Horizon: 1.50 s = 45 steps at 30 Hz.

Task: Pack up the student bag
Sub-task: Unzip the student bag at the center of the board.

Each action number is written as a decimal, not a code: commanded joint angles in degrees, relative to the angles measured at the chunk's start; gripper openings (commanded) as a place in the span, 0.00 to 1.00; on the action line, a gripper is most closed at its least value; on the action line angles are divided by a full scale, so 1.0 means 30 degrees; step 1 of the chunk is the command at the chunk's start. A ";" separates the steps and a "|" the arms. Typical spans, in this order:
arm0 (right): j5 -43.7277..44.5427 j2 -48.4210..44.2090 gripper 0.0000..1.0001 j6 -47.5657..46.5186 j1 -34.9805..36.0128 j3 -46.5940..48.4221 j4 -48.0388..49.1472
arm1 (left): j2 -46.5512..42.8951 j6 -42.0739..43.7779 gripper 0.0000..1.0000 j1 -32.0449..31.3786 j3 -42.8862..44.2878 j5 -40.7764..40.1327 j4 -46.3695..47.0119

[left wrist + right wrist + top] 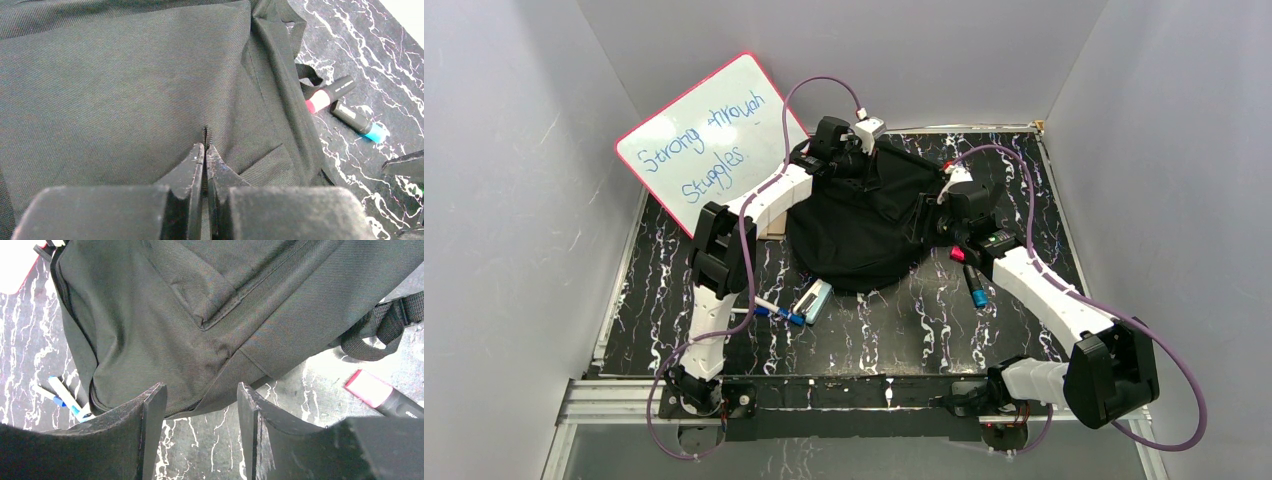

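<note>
Black fabric student bag lies on the marbled worktop, with the left hand at the bag's far edge and the right hand at its right side. Left wrist view: fingers pressed together, pinching a fold of the bag. Right wrist view: fingers apart above the bag's edge, gripping nothing.

The left arm and right arm have white shells, black joint housings, looping purple cables, and scuffed black wedge-shaped fingers.
</note>
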 commanded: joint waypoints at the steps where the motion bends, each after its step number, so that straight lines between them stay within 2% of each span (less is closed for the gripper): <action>1: 0.0240 -0.0482 0.63 -0.0670 -0.0106 -0.0201 0.1547 | -0.0412 0.0017 0.00 0.0014 0.0738 -0.0141 -0.0331; 9: -0.1545 0.0861 0.75 -0.3930 -0.0087 -0.0249 0.6670 | -0.1268 -0.0362 0.00 0.0014 0.0071 -0.1379 0.0364; 13: -0.2515 0.2276 0.74 -0.6314 -0.0080 -0.0726 1.0424 | -0.1721 -0.0661 0.00 0.0014 -0.0408 -0.2343 0.0761; 15: -0.2868 0.3063 0.74 -0.7534 -0.0086 -0.0505 1.1321 | -0.1966 -0.0860 0.00 0.0014 -0.0752 -0.2815 0.1098; 23: -0.4817 0.6158 0.72 -1.1184 -0.0123 0.2908 0.8968 | -0.2592 -0.1440 0.00 0.0014 -0.1559 -0.3277 0.1864; 28: -0.5579 0.7303 0.68 -1.1390 -0.0185 0.3345 0.8948 | -0.2664 -0.1733 0.00 0.0014 -0.1664 -0.3306 0.2096; 34: -0.5075 0.8361 0.63 -1.1650 -0.0239 0.3747 0.8874 | -0.2820 -0.1802 0.00 0.0040 -0.1796 -0.3517 0.2167; 39: -0.5096 0.8612 0.43 -1.1753 -0.0263 0.3962 0.8465 | -0.2870 -0.1924 0.00 0.0069 -0.1918 -0.3750 0.2268; 44: -0.4881 0.8083 0.05 -1.1561 -0.0279 0.3318 0.8603 | -0.2806 -0.2118 0.00 0.0253 -0.2001 -0.4931 0.2234; 45: -0.4791 0.7904 0.00 -1.1561 -0.0285 0.3065 0.8733 | -0.2772 -0.2158 0.00 0.0337 -0.2016 -0.5257 0.2183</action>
